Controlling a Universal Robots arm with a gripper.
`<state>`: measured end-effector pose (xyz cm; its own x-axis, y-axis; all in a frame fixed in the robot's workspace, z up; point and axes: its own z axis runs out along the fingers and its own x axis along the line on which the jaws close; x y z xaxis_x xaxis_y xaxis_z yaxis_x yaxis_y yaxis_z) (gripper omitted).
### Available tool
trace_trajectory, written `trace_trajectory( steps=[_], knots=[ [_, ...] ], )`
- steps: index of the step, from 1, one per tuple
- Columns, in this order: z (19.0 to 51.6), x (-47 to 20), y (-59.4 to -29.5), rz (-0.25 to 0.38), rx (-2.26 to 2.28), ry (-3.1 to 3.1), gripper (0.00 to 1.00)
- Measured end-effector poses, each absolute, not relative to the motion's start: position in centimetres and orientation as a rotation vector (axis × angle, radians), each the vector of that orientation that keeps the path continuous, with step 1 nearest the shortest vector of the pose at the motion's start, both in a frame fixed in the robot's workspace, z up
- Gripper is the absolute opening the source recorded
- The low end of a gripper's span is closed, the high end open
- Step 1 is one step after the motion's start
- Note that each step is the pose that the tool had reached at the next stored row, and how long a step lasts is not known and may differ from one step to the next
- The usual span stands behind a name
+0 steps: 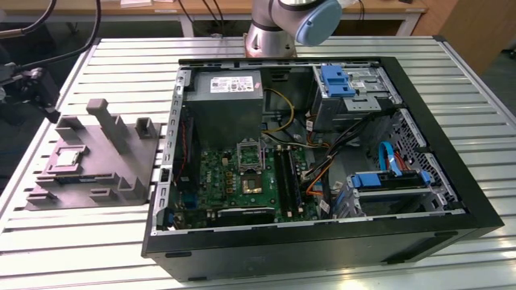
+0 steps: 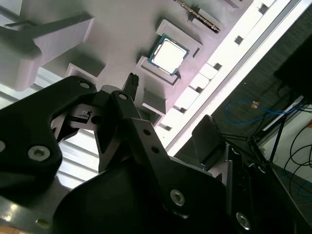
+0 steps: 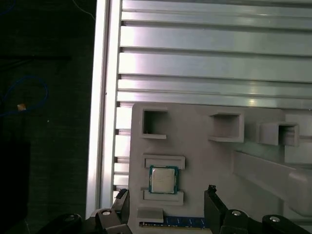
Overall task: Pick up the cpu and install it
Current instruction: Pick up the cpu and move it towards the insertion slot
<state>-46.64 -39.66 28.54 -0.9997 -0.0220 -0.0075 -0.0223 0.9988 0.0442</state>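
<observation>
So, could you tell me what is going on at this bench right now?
The robot arm's gripper hovers by the cpu, which lies in its recess on a grey holder tray, at the exterior view's left of the open computer case. The fingers are open, one either side of the chip in the first wrist view, and hold nothing. The cpu is not yet picked up or installed.

readable text: none | white label on grey box inside computer case: is showing print too fine to read | cpu outside the case, first wrist view: is showing only faint unreadable marks
</observation>
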Motion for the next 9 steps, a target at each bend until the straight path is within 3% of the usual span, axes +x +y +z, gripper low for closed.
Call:
trace_trajectory(
  steps=[9],
  knots=[
    [27.65, -46.64, -39.93, 0.073, -0.026, 3.134, 0.71]
  ],
)
